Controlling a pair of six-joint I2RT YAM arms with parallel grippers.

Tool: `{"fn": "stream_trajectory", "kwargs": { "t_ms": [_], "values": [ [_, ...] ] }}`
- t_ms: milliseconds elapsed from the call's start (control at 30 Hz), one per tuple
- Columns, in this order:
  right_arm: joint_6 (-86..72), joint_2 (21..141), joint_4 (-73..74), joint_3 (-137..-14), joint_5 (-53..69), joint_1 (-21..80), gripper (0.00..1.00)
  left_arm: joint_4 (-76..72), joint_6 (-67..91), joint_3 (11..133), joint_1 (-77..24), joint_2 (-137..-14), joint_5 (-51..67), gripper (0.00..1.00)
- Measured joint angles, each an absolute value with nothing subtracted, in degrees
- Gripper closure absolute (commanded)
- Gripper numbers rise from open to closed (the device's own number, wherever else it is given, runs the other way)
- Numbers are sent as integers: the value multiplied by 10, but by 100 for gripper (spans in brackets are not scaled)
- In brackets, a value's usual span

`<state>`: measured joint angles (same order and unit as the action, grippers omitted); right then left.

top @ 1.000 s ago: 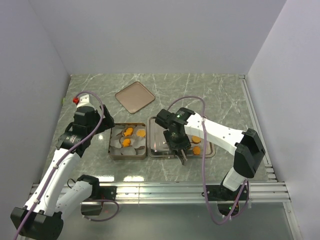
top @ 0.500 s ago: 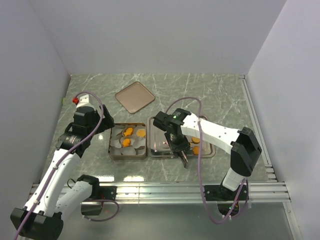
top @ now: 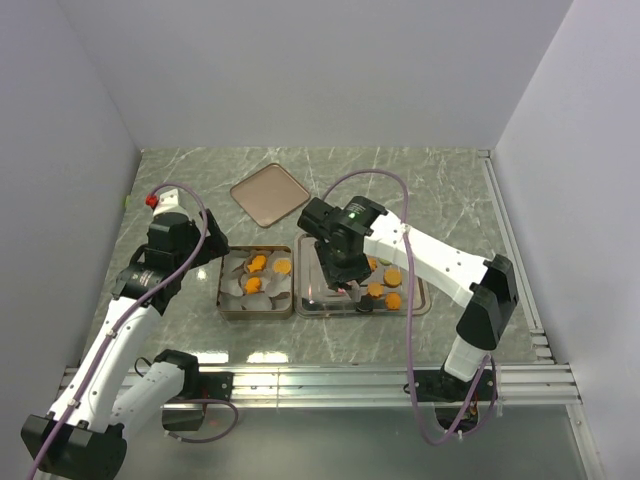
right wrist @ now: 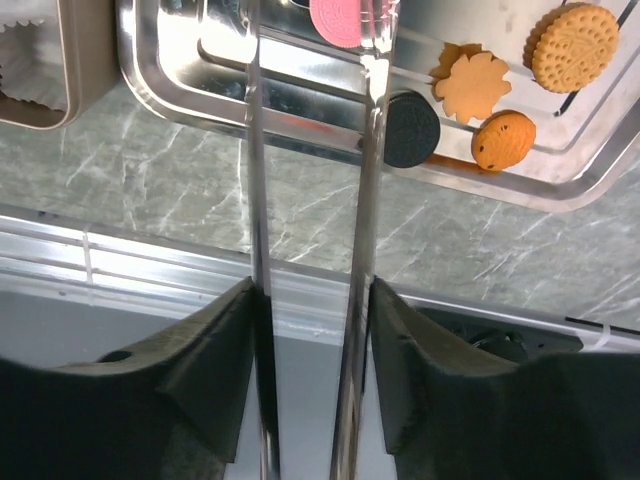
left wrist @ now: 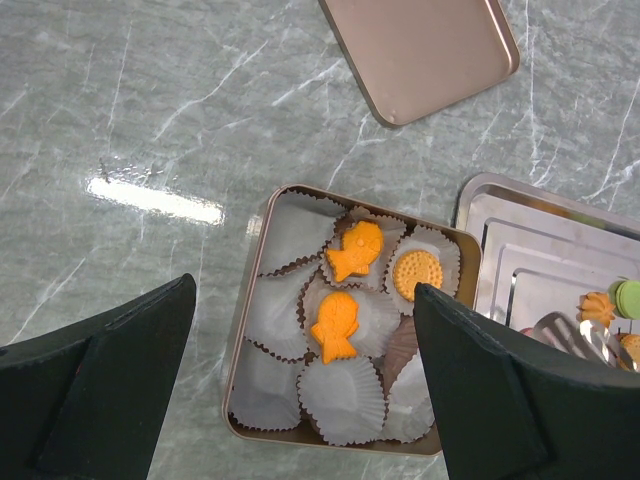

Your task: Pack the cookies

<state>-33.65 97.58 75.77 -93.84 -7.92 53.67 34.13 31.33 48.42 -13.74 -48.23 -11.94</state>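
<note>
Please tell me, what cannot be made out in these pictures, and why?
- Pink cookie: right wrist view, cut off by the top edge; whether the tongs pinch it is unclear.
- Silver tray: left wrist view, cut off by the right edge, so most of its contents are missing.
- Same tray, top view: the right arm covers its middle, and the cookies are too small to tell shapes.

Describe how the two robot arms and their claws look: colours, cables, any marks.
Both arms have white links and black joints. A pale purple cable runs along the left arm, starting at a red cap; a similar cable loops over the right arm, which shows a small green light. The left claw and the right claw have broad, dark, matte fingers.
</note>
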Motion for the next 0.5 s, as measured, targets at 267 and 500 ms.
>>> {"fn": "stream_trajectory", "kwargs": {
  "t_ms": [267,500],
  "values": [
    [-336,988,761,-934,-87,543,42,341,313,484,-137,-482,-119,4],
    [-336,988,763,-910,-93,544,41,342,313,484,-137,-479,-119,4]
  ]
}}
